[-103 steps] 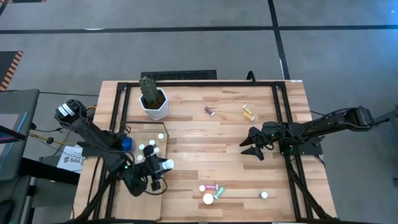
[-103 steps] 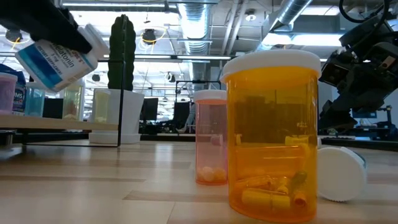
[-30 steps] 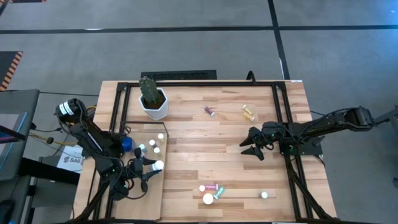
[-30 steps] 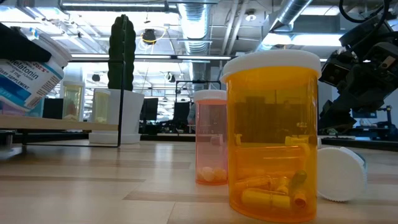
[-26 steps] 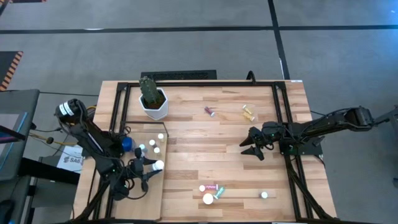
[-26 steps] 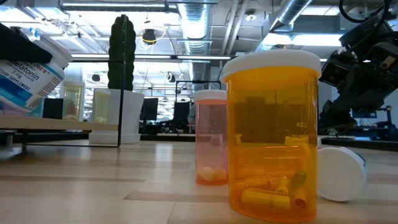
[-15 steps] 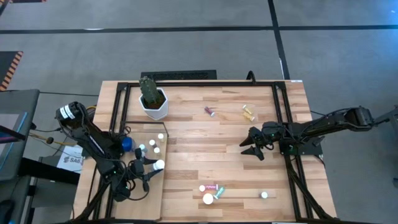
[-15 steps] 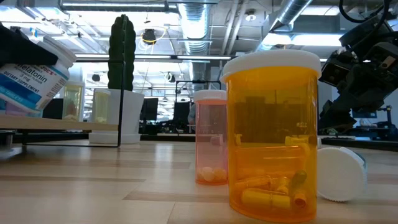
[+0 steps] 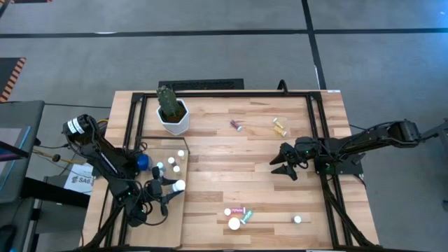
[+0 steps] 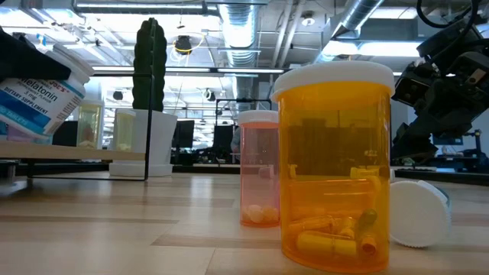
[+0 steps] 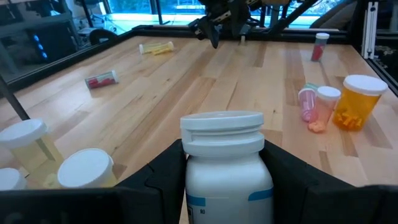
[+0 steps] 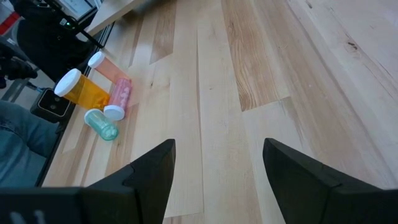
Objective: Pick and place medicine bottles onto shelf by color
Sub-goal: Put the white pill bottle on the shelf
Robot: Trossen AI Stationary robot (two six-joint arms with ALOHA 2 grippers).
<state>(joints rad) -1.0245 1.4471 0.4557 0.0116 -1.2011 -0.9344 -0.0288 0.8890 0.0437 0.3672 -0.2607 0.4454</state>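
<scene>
Left tool [image 9: 165, 190] is hovering over the shelf [image 9: 175, 220], the pale board at the table's [image 9: 238, 161] left near corner, and its fingers [image 11: 158, 177] are pinching a white medicine bottle [image 11: 225, 163] with a white cap and a blue-banded label. In the left wrist view the bottle is sitting upright between the two dark fingers, cap toward the open table; in the low view the same bottle [image 10: 37, 95] is hanging tilted, clear of the board below it. The relation that matters is this bottle to its neighbours on the shelf: several white-capped bottles [image 9: 170, 162] are already standing in a cluster just beyond the tool, toward the cactus pot [image 9: 172, 113], and two of them [image 11: 59, 158] are showing right beside the held bottle. Judging from that, the placement is calling for a straight drop onto bare board beside the group, with the bottle's long axis brought vertical first, since a tilted set-down so near the others could knock one over. Right tool [image 9: 285, 161] is waiting with its fingers spread wide and holding nothing, over the table's right half and well apart from the shelf. The loose bottles remaining are lying nearer to it: an amber one [image 9: 234, 223] standing with pink and green ones at the near edge, a white cap [image 9: 297, 219] farther right, and a pink [image 9: 236, 125] and two yellow ones [image 9: 280, 127] lying on their sides toward the far edge.
</scene>
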